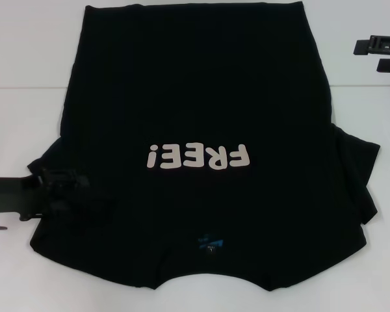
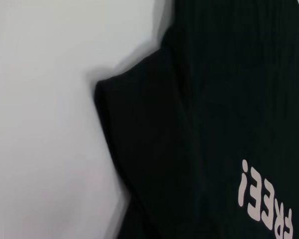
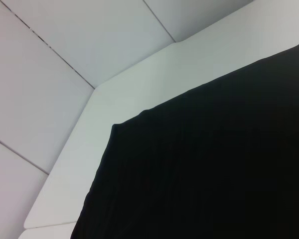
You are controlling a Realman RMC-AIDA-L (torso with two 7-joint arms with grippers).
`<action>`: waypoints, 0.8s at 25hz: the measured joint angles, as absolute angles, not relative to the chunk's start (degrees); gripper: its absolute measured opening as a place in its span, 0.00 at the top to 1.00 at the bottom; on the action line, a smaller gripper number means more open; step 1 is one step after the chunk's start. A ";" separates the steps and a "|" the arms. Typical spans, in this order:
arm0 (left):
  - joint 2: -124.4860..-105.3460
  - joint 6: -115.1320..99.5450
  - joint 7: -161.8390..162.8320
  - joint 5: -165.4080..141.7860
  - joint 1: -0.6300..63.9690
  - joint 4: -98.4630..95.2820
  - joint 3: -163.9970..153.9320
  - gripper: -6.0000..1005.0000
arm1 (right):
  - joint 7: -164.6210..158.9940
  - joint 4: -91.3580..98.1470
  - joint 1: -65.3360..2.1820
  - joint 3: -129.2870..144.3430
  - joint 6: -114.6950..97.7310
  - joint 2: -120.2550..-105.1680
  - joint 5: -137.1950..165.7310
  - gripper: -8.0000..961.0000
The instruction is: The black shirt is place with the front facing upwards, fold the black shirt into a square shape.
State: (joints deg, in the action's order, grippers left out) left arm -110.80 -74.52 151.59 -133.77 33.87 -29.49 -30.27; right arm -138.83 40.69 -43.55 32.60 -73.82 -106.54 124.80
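The black shirt (image 1: 195, 97) lies spread flat on the white table (image 1: 26, 110), front up. Its pale "FREE!" lettering (image 1: 198, 156) reads upside down, and the small blue neck label (image 1: 210, 244) is near the front edge. Both sleeves are bunched in against the body. My left gripper (image 1: 84, 201) hovers over the shirt's left sleeve near the shoulder. In the left wrist view the folded sleeve (image 2: 139, 139) and the lettering (image 2: 264, 204) show. My right gripper (image 1: 380, 52) hangs off the shirt at the far right. The right wrist view shows a hem corner of the shirt (image 3: 214, 164).
Bare white table (image 3: 139, 89) surrounds the shirt on the left, right and far sides. Grey wall panels (image 3: 65, 45) stand behind the table's far corner. The collar end of the shirt reaches close to the table's front edge.
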 joint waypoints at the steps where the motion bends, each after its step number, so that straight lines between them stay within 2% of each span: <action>1: -110.80 -74.45 151.59 -133.77 34.07 -29.31 -30.41 0.29 | -138.82 40.69 -43.53 32.59 -73.82 -106.54 124.81 0.05; 20: -110.88 -66.09 152.10 -133.19 36.25 -26.52 -30.29 0.30 | -138.87 40.69 -42.88 32.52 -73.83 -106.38 124.73 0.05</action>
State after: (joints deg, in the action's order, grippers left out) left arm -110.88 -66.09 152.10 -133.19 36.25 -26.52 -30.29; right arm -138.87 40.69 -42.88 32.52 -73.83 -106.38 124.73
